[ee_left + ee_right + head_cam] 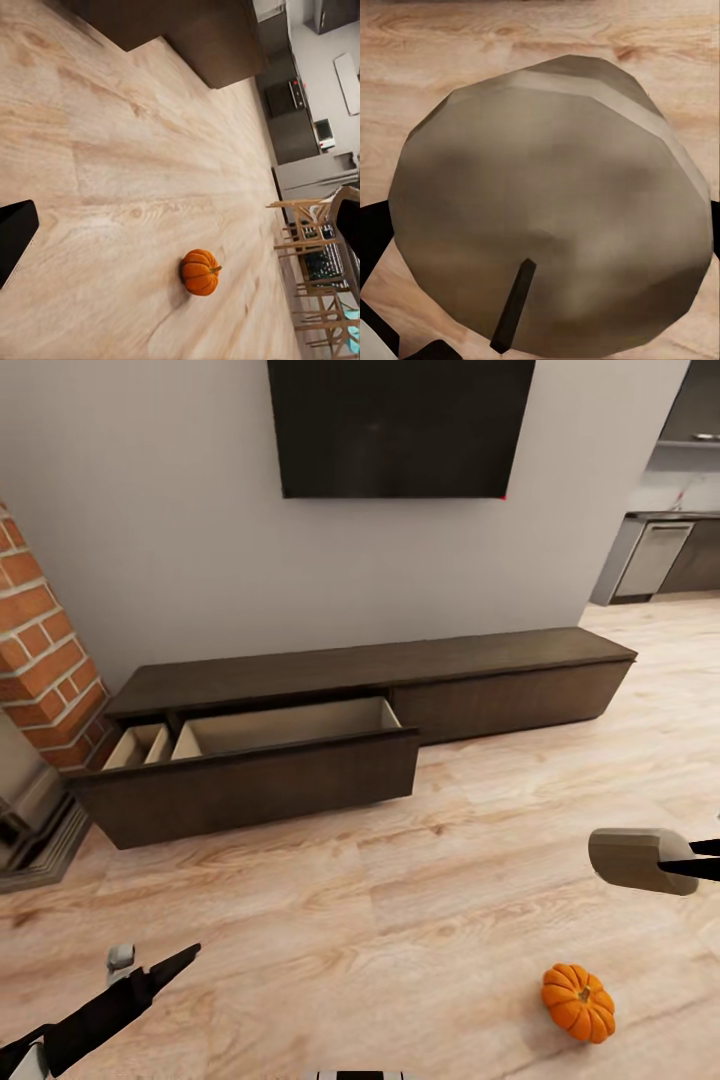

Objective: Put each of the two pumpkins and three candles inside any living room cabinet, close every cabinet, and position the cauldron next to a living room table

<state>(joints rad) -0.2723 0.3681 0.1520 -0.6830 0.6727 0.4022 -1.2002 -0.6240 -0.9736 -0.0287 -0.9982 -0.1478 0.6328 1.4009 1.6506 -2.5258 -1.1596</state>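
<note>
A low, dark brown cabinet (380, 670) runs along the wall under the TV. Its wide left drawer (290, 727) is pulled out and its pale inside looks empty. A smaller compartment sits behind the same drawer front. One orange pumpkin (578, 1002) (199, 271) lies on the wooden floor at the near right. My right gripper (693, 859) is shut on a beige candle (640, 858) (555, 210) with a dark wick, held above the floor just beyond the pumpkin. My left gripper (165, 968) hangs low at the near left, its fingers (13, 236) spread open and empty.
A red brick fireplace (40, 650) stands left of the cabinet, with its grey hearth step (40, 840) on the floor. The black TV (400, 425) hangs on the wall. A kitchen (660, 550) opens at the far right. Wooden dining chairs (315, 247) stand past the pumpkin.
</note>
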